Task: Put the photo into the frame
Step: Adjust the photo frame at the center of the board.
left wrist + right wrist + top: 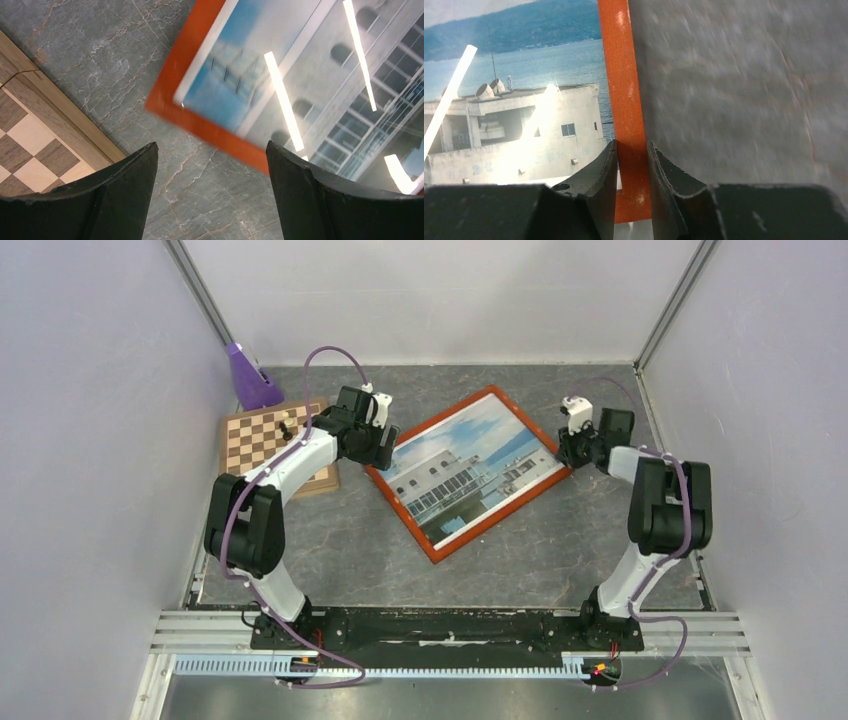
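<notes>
The orange-brown frame (pixel 401 514) lies tilted on the grey table, and the photo (pixel 470 470) of a pale building under blue sky lies within its rails. My right gripper (pixel 570 452) is at the frame's right corner. In the right wrist view its fingers (pixel 604 170) are shut on the frame's rail (pixel 624 90), with the photo (pixel 524 115) to the left. My left gripper (pixel 380 450) hovers at the frame's left corner. In the left wrist view it (pixel 212 150) stands open over bare table, next to the frame (pixel 175 75) and photo (pixel 300 75).
A chessboard (pixel 262 435) with a few pieces (pixel 286 426) lies at the back left, close to my left arm; its edge (pixel 30 135) shows in the left wrist view. A purple object (pixel 250 380) stands in the back-left corner. Walls enclose the table.
</notes>
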Controlling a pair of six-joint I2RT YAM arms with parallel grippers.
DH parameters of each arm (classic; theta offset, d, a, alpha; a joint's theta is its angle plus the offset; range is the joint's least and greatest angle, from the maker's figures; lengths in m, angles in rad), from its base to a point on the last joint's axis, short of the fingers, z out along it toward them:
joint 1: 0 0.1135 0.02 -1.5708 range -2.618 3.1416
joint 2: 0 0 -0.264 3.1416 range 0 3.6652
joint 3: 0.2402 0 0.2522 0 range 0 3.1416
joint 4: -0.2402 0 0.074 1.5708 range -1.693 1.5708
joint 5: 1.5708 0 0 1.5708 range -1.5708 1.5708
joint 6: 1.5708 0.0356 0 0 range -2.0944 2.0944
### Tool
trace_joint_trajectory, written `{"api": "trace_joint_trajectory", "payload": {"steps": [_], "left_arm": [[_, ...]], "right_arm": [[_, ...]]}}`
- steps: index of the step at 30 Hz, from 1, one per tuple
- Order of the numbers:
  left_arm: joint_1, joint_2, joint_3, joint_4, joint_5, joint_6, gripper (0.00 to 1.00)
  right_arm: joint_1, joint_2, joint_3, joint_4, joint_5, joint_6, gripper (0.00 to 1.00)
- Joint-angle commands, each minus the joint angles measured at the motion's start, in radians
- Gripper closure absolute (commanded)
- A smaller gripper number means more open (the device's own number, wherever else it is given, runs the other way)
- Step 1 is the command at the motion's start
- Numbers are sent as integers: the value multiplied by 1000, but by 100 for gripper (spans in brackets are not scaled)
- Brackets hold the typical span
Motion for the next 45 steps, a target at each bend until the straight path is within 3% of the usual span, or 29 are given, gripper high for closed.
{"api": "trace_joint_trajectory", "payload": {"steps": [1, 12, 17, 23, 24, 25, 26, 30, 35, 42, 45], "left_arm": [[3, -46, 6, 14, 16, 45, 15], [3, -57, 18, 8, 25, 40, 15], [3, -70, 5, 8, 16, 44, 15], [4, -96, -15, 6, -10, 55, 15], [6, -101, -17, 2, -18, 57, 15], [5, -108, -21, 0, -27, 57, 15], [8, -119, -28, 3, -36, 58, 15], [34, -182, -70, 36, -51, 45, 14], [115, -277, -112, 68, -42, 4, 13], [200, -398, -136, 59, 4, -7, 0], [202, -458, -160, 77, 9, -16, 0]], "right_arm": [[-30, -154, -128, -13, 153, 43, 100], [-29, -454, -335, -215, 275, 134, 98], [-29, -541, -378, -273, 242, 158, 85], [-28, -676, -410, -279, 220, 185, 53], [-29, -705, -410, -276, 224, 188, 45], [-29, -730, -411, -270, 233, 190, 30], [-29, -760, -415, -260, 245, 192, 23], [-31, -860, -413, -223, 289, 186, 11], [-32, -928, -402, -185, 344, 193, 2], [-51, -924, -364, -181, 463, 234, 2], [-51, -931, -353, -184, 472, 263, 2]]}}
